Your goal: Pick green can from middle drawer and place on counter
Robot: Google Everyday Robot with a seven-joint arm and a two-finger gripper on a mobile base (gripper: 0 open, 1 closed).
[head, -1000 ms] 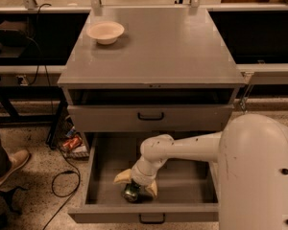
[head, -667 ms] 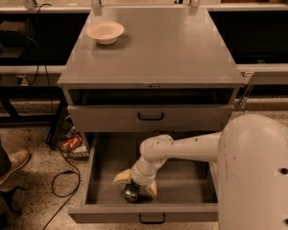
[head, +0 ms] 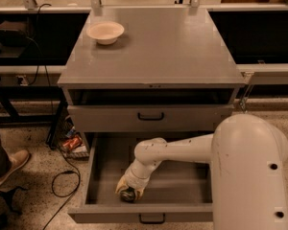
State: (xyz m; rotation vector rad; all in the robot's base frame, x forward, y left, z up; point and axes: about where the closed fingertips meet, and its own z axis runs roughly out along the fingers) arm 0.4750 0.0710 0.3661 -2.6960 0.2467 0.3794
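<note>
The middle drawer (head: pixel 182 183) is pulled out, a grey tray with a black handle on its front. The green can (head: pixel 128 195) lies on the drawer floor near the front left, looking dark, with a silver end showing. My white arm reaches down into the drawer from the right. My gripper (head: pixel 129 191) is over the can with its yellowish fingertips (head: pixel 120 188) closing around it. The can rests on the drawer floor. The grey counter (head: pixel 168 47) is the cabinet top above.
A cream bowl (head: pixel 105 31) stands on the counter's back left. The upper drawer front (head: pixel 151 118) sits slightly open above my arm. A person's shoe (head: pixel 12 163), a black cable (head: pixel 62 178) and an orange packet (head: pixel 72 143) lie on the floor at left.
The gripper's fingertips have drawn closer together around the can. The can and the gripper have shifted slightly left on the drawer floor.
</note>
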